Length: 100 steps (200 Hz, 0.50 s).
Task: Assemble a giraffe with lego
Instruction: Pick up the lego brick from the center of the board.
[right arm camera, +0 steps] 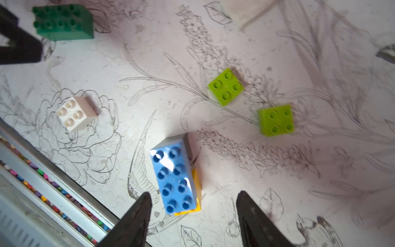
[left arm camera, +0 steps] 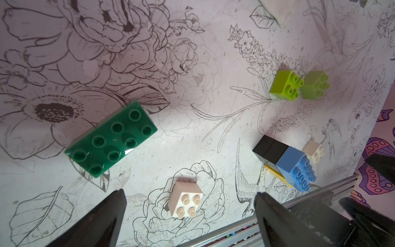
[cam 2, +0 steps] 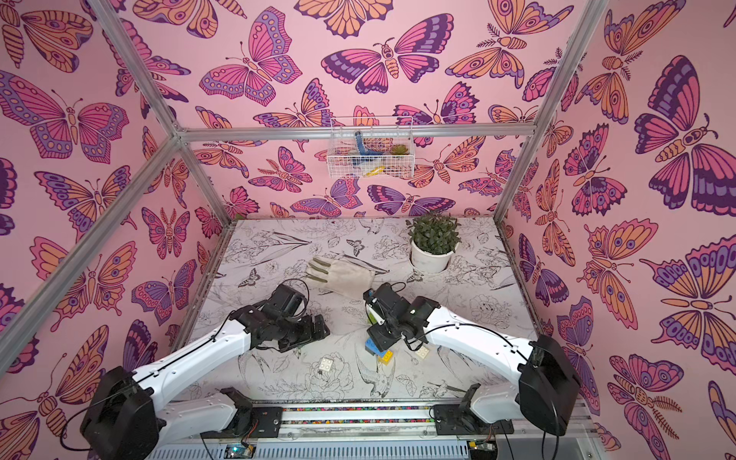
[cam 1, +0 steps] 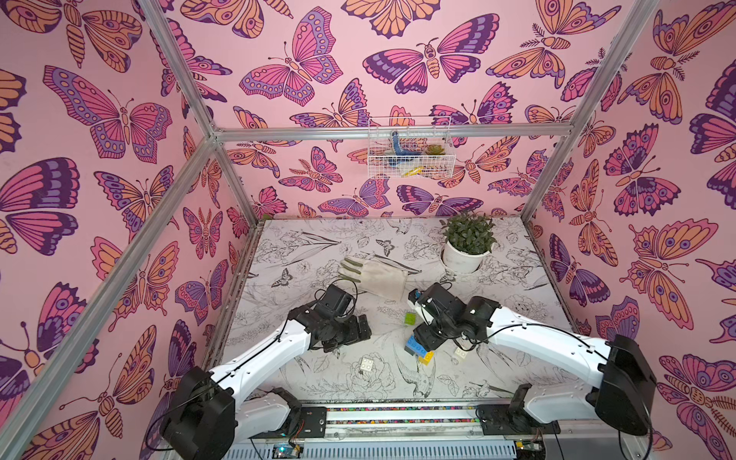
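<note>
The started giraffe stands near the table's front: a blue long brick [right arm camera: 175, 177] with studs up, resting on black bricks [left arm camera: 270, 148] and a yellow brick [right arm camera: 197, 192]. My right gripper [right arm camera: 194, 193] hovers over its yellow end, open and holding nothing; both top views show it there [cam 1: 423, 337]. My left gripper [left arm camera: 189, 193] is wide open above a white brick [left arm camera: 186, 200], apart from it. A dark green long brick [left arm camera: 111, 139] lies under the left arm, hidden in both top views. Two lime bricks [right arm camera: 226, 86] [right arm camera: 275, 119] and a second white brick [cam 1: 461, 353] lie loose.
A cloth glove [cam 1: 376, 276] lies mid-table behind both arms. A potted plant [cam 1: 466, 247] stands at the back right. A wire basket [cam 1: 410, 149] hangs on the back wall. A metal rail [cam 1: 398, 414] runs along the table's front edge.
</note>
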Each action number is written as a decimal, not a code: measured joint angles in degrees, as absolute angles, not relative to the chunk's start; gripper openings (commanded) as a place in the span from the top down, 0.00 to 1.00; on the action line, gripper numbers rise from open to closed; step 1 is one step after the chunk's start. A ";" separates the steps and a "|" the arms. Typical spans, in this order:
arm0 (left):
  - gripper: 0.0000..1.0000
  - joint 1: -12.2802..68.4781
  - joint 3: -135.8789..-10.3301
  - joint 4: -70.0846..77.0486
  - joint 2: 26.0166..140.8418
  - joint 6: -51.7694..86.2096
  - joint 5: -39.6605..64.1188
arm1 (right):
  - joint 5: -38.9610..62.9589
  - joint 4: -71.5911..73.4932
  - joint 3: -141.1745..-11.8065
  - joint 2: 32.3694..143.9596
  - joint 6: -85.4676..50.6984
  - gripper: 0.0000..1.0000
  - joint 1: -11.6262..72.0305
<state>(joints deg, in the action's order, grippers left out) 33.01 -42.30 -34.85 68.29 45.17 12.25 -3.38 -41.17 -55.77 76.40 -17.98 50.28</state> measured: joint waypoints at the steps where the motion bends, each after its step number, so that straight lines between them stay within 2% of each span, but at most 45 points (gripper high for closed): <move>1: 0.00 33.01 -42.30 -34.85 68.29 45.17 12.23 | -3.51 -41.34 -55.81 76.34 -18.17 0.33 50.24; 42: 0.00 36.03 -42.37 -36.07 68.79 45.15 10.81 | -9.52 -48.56 -56.25 74.28 -32.10 0.32 49.84; 74: 0.00 38.26 -42.41 -36.07 70.00 45.12 10.50 | -12.84 -50.52 -49.12 68.42 -41.76 0.32 48.80; 100: 0.00 38.39 -42.41 -36.05 70.04 44.71 10.48 | -13.43 -49.47 -41.80 65.10 -47.64 0.32 44.51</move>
